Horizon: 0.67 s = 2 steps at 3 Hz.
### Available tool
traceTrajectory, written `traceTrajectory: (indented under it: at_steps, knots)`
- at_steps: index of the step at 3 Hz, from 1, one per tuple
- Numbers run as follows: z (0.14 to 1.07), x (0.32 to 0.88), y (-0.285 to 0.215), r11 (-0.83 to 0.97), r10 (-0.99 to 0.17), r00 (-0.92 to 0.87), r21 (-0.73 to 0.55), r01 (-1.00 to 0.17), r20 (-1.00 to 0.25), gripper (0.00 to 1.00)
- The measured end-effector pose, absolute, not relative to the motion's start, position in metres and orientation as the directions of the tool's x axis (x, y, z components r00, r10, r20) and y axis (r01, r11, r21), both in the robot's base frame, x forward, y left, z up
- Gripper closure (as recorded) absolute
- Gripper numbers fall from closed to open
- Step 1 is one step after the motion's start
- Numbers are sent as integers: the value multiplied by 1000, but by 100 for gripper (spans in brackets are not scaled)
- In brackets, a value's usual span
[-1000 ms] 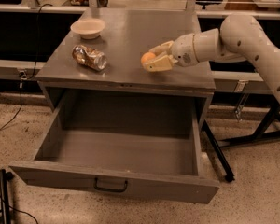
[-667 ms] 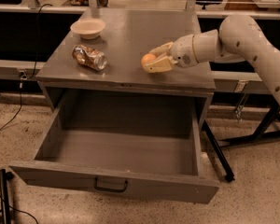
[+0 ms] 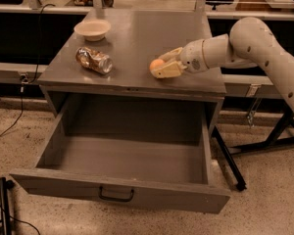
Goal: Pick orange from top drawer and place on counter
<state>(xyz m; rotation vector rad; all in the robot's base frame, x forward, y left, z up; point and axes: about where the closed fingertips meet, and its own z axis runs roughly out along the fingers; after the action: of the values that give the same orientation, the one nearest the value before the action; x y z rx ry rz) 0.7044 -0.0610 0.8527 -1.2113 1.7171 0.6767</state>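
Gripper [image 3: 158,66] sits right of centre in the frame, low over the front right part of the counter [image 3: 137,38], its two pale fingers [image 3: 167,72] pointing left. Fingers opening around the orange [image 3: 156,63]: one above and behind it, one below and in front. Only the left part of the fruit shows, the rest is covered by the fingers. Cannot tell whether the orange's underside touches the counter or is just off it. White arm [image 3: 255,40] runs from the wrist up and right, then bends down and is cut off at the right edge of the frame; base not in view. Left of the gripper and well apart from it, a crushed shiny can [image 3: 93,60] lies on its side on the counter. Further up and left, a shallow pale bowl [image 3: 92,29] stands near the counter's back left corner; its contents cannot be made out. Below the counter, the top drawer [image 3: 63,185] is pulled far out toward the bottom of the frame, dark handle [image 3: 116,196] at the centre of the front panel. The panel hides the nearest strip of the drawer floor.
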Motion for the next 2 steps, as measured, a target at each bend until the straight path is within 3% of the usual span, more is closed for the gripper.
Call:
traceTrajectory:
  at_steps: [2]
  knots:
    - [850, 704, -55, 361, -434, -115, -56, -931, -894, 37]
